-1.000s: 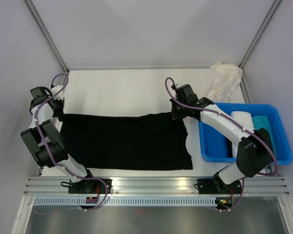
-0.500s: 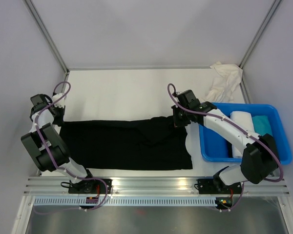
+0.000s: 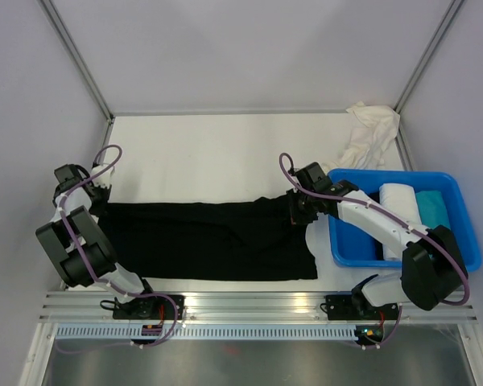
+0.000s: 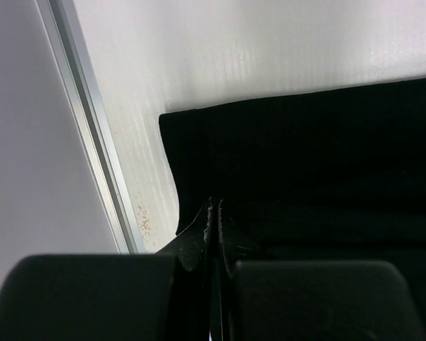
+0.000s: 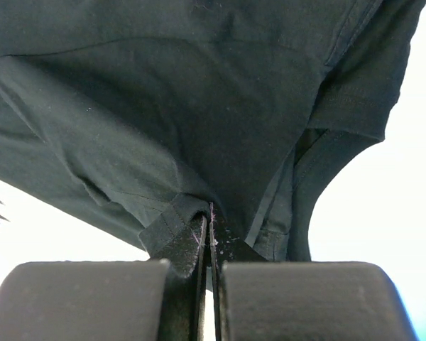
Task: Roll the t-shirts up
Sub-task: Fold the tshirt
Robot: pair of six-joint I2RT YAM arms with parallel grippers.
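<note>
The black tee (image 3: 209, 241) lies lengthwise across the bench (image 3: 201, 153). The left pincer (image 4: 214, 213) is clamped on its far-left corner, and the right pincer (image 5: 210, 217) pinches a fold of cloth, seemingly by the sleeve. The step looks like narrowing the tee, far edge toward near. Next, let go with the left pincer and re-grip farther right along the far edge, while the right holds on.

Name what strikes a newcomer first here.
A black t-shirt lies spread across the near table, pinched at both ends by the left fingers and the right fingers. To its right stands a blue tub holding a white roll and teal cloth.
</note>
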